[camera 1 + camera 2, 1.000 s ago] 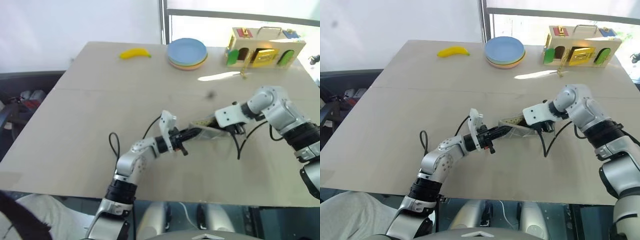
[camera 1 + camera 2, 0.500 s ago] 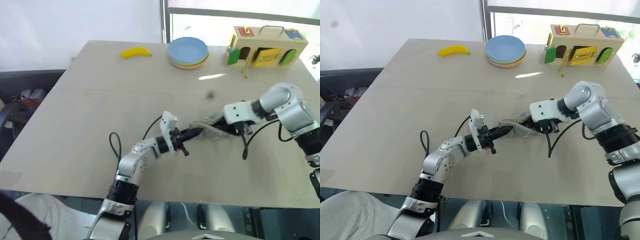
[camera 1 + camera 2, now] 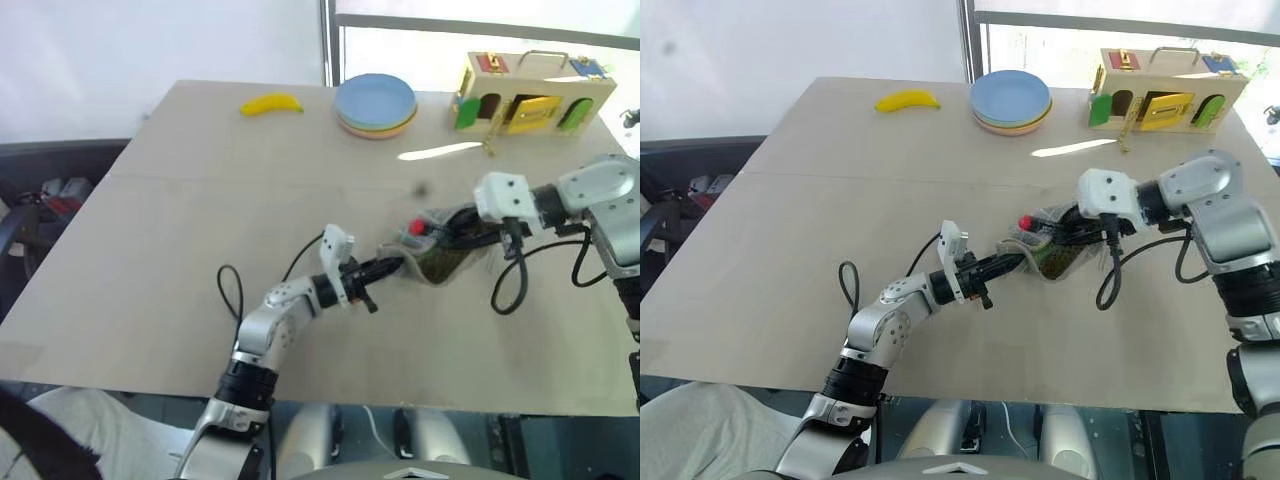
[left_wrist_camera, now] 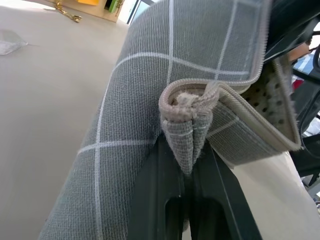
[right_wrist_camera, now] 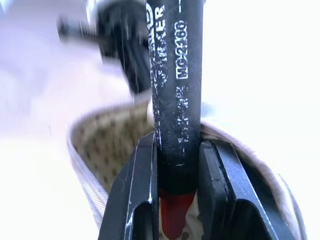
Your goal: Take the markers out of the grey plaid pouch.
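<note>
Near the table's centre, slightly toward three o'clock, the soft grey plaid fabric pouch [image 3: 435, 258] with white grid lines hangs lifted off the pale wooden table [image 3: 200, 200], its mouth gaping to show the speckled yellowish-green lining. The left gripper [image 4: 186, 150], at the pouch's eight o'clock, is pressed together on the pouch's seamed corner. The right gripper [image 5: 175, 165], at the pouch's two o'clock, pinches the slim black marker with a red end [image 5: 176, 80], which stands partly out of the opening. I judge the first extraction about half done: this marker must clear the pouch, and the second marker cannot be seen.
</note>
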Tool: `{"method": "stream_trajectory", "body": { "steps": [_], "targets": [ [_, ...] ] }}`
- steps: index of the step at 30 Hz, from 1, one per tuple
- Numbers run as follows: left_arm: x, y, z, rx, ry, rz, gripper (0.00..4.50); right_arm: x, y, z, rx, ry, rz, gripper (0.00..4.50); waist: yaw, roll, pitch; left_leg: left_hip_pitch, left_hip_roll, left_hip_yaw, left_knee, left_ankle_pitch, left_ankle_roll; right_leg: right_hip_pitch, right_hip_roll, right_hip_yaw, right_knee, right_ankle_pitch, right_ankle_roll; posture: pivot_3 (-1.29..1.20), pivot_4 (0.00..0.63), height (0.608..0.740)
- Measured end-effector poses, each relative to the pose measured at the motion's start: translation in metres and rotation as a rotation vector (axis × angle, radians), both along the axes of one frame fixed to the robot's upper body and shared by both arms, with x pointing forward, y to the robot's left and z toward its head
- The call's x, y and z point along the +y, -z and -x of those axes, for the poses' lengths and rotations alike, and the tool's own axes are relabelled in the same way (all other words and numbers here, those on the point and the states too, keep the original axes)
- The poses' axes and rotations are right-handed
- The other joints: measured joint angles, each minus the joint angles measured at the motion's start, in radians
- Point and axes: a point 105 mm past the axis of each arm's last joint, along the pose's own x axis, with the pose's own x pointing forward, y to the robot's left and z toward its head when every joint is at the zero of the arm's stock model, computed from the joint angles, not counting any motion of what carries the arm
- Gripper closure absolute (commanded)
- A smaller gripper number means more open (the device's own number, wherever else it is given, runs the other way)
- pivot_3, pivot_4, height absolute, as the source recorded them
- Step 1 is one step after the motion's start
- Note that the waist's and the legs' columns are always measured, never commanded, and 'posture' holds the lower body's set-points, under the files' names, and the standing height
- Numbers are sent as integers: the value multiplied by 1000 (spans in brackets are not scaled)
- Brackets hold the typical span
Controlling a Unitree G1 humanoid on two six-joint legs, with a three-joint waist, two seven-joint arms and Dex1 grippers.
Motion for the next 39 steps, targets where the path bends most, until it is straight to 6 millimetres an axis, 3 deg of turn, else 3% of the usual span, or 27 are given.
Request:
{"method": "stream_trajectory", "body": {
  "steps": [6, 10, 13, 18, 21, 22, 25, 28, 31, 35, 36, 39],
  "targets": [
    [-2, -4, 0, -14, 9, 14, 4500, 5, -37, 9, 121, 8, -311, 3982, 3, 0, 0, -1, 0, -1, -1, 0, 0, 0, -2, -1, -1, 0, 0, 0, 150, 740],
    [-3, 2, 0, 3, 4, -5, 4500, -9, -65, 8, 150, 76, -511, 3982, 1, 0, 0, -1, -1, -1, -1, -1, 1, 0, -2, -1, -1, 0, 0, 0, 150, 740],
    [-2, 4, -1, 6, -4, -11, 4500, -20, -72, 7, 197, 121, -583, 3982, 0, 0, 0, -1, 0, -1, -2, -1, 1, -1, -2, -1, -1, 0, 0, 0, 150, 740],
    [-4, 2, -3, 0, -20, 3, 4500, -19, -46, 10, 254, 151, -537, 3982, -1, 0, 0, -1, 0, 0, -2, -2, 3, -1, -2, 0, -1, 0, 0, 0, 150, 740],
    [-5, 1, -4, -4, -24, 8, 4500, -23, -42, 8, 230, 186, -489, 3982, 2, 0, 0, -1, -1, 0, -2, -2, 3, -1, -2, -1, -1, 0, 0, 0, 150, 740],
    [-5, 1, -4, -4, -28, 8, 4500, -30, -36, 5, 197, 224, -416, 3982, 6, 0, 0, -2, -1, 0, -2, -2, 3, -1, -2, -1, -2, 0, 0, 0, 150, 740],
    [0, 0, -5, -18, -46, -1, 4500, -85, 5, 0, 140, 403, -64, 3982, 18, 0, 0, -2, -2, 1, -2, -2, 3, 0, -3, -1, -3, 0, 0, 0, 150, 740],
    [13, -2, -9, -34, -93, -8, 4500, -140, 47, 11, 200, 521, 239, 3982, 11, 1, 1, -2, -1, 2, -2, -2, 3, 0, -2, 0, -4, 0, 0, 0, 150, 740],
    [18, 1, -10, -27, -119, -11, 4500, -164, 61, 19, 227, 561, 362, 3982, -2, 2, 1, 0, 0, 3, -2, -2, 3, 0, -1, 1, -3, 0, 0, 0, 150, 740],
    [18, 0, -8, -30, -119, -9, 4500, -179, 77, 27, 261, 576, 492, 3982, -1, 3, 1, 0, 0, 2, -1, -1, 2, 0, 0, 1, -1, 0, 0, 0, 150, 740],
    [18, 0, -7, -33, -118, -8, 4500, -181, 82, 29, 270, 574, 524, 2961, 0, 3, 1, 0, 0, 2, -1, -1, 2, 0, 0, 1, -1, 0, 0, 0, 150, 740],
    [15, -1, -6, -34, -110, -8, 4500, -184, 90, 32, 292, 574, 577, 1708, 1, 3, 1, 0, -1, 3, 0, -1, 2, 0, 0, 1, -1, 0, 0, 0, 150, 740]
  ]
}}
